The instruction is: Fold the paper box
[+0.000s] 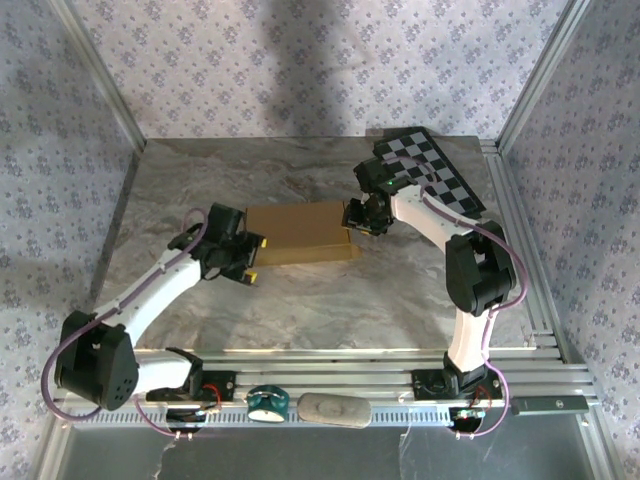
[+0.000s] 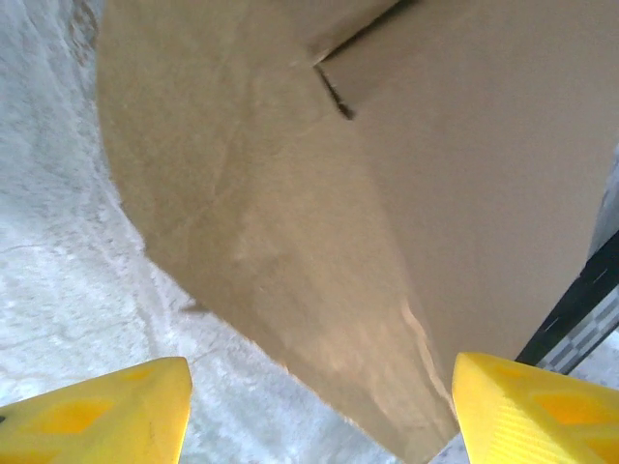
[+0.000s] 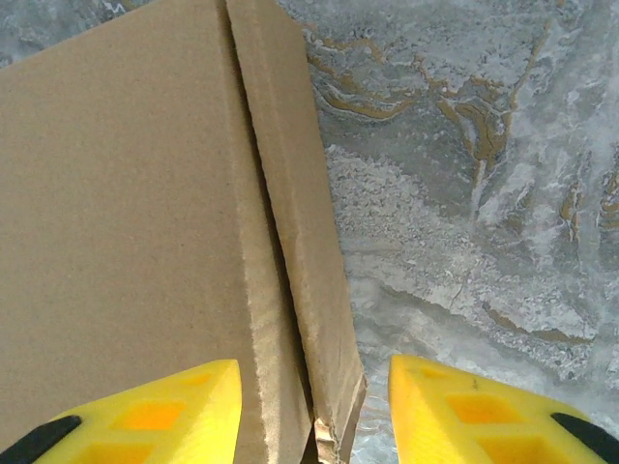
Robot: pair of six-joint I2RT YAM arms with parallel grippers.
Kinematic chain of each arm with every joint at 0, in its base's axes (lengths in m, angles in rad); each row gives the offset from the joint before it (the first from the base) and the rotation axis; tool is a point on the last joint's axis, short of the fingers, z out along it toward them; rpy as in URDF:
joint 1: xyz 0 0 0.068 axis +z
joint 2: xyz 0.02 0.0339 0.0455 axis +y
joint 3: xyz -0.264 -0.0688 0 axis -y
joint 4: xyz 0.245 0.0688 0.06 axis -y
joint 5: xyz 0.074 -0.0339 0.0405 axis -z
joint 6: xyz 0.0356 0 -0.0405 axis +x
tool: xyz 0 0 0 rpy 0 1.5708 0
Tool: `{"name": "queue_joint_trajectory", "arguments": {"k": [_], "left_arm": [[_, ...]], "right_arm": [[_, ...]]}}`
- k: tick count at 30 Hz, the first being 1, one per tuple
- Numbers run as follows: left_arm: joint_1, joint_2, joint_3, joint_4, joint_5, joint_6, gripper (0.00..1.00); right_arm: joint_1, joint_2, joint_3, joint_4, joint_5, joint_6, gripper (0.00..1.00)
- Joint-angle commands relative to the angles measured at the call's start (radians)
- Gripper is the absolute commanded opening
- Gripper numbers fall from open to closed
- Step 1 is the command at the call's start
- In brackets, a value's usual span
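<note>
The paper box (image 1: 300, 232), its lid down but its front flap still sticking out, lies flat on the marble table, a shallow brown cardboard mailer. My left gripper (image 1: 256, 260) is at its left end, open, its yellow fingers (image 2: 97, 416) spread wide. The box's near corner (image 2: 319, 290) points into the gap between them and touches neither. My right gripper (image 1: 352, 218) is at the box's right end. Its jaws are open and straddle the box's side wall (image 3: 309, 290). One yellow finger (image 3: 145, 416) is over the lid, and the other finger (image 3: 484, 416) is over bare table, clear of the cardboard.
A black-and-grey checkerboard panel (image 1: 430, 170) lies at the back right, behind the right arm. On the front rail sit a teal roll (image 1: 267, 402) and a grey oblong (image 1: 334, 409). Patterned walls and aluminium posts enclose the table.
</note>
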Motion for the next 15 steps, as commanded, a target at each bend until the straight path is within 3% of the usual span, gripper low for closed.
{"name": "queue_joint_trajectory", "arguments": {"k": [1, 4, 7, 10, 15], "left_arm": [[0.067, -0.033, 0.143, -0.228, 0.031, 0.269, 0.71], [0.134, 0.009, 0.245, -0.354, 0.005, 0.484, 0.61], [0.189, 0.085, 0.261, -0.355, 0.014, 0.648, 0.42], [0.198, 0.176, 0.257, -0.277, 0.011, 0.757, 0.40], [0.197, 0.304, 0.211, -0.083, 0.075, 0.803, 0.40]], "right_arm": [[0.000, -0.001, -0.006, -0.034, -0.010, -0.034, 0.45], [0.002, -0.026, 0.004, -0.032, -0.012, -0.045, 0.48], [0.006, -0.038, 0.024, -0.050, -0.014, -0.052, 0.50], [0.010, -0.026, 0.044, -0.079, -0.025, -0.061, 0.50], [0.020, 0.003, 0.042, -0.077, -0.047, -0.065, 0.48]]}}
